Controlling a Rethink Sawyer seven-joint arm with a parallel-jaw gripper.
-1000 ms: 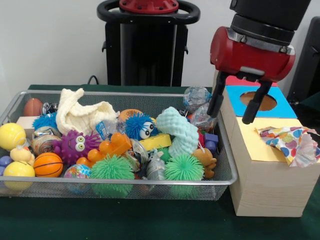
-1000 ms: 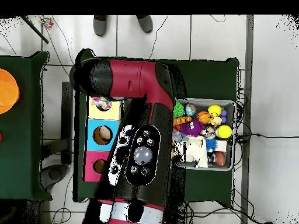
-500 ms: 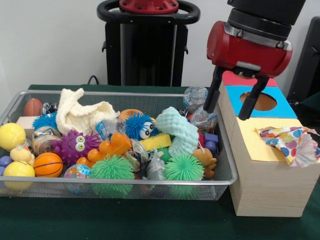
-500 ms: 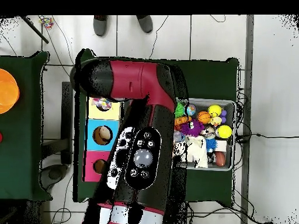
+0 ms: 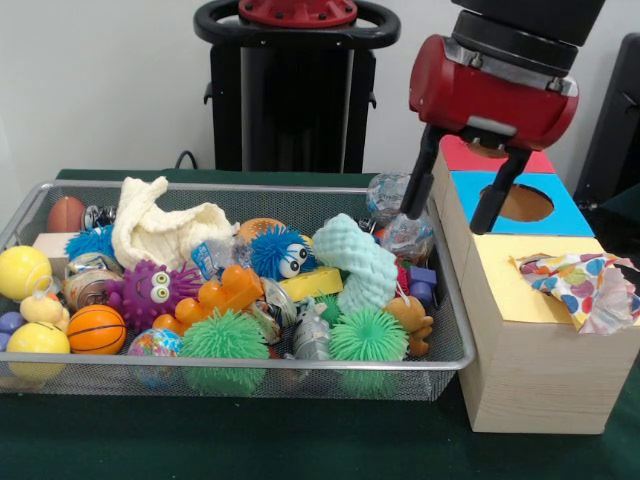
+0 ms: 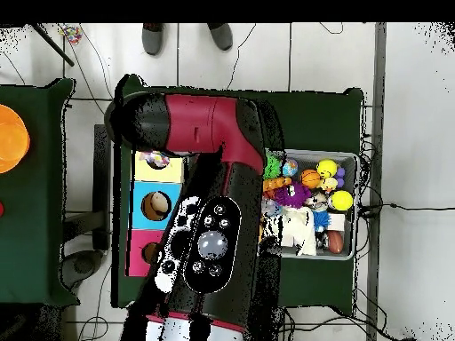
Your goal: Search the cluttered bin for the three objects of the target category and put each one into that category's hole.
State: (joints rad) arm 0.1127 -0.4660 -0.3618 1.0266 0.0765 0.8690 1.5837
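My gripper point(image 5: 446, 222) hangs open and empty over the seam between the wire bin point(image 5: 250, 186) and the wooden box point(image 5: 540, 370). The box top has a red panel point(image 5: 462, 158), a blue panel with a round hole point(image 5: 525, 203) and a yellow panel. A multicoloured cloth point(image 5: 582, 284) lies on the yellow panel. In the bin lie a white knitted cloth point(image 5: 160, 230), a mint knitted piece point(image 5: 360, 262), spiky balls, small sports balls and wrapped items. In the overhead view the arm point(image 6: 213, 240) hides the gripper and part of the bin point(image 6: 358, 206).
The black pedestal point(image 5: 295, 90) stands behind the bin. A dark object sits at the far right edge point(image 5: 622, 110). Overhead, a second green table with an orange thing point(image 6: 11, 138) lies left, and a person's shoes point(image 6: 153, 37) show at the top.
The gripper has risen and drifted a little left, from above the box's blue panel toward the bin's right end. It stays open. Nothing in the bin has moved.
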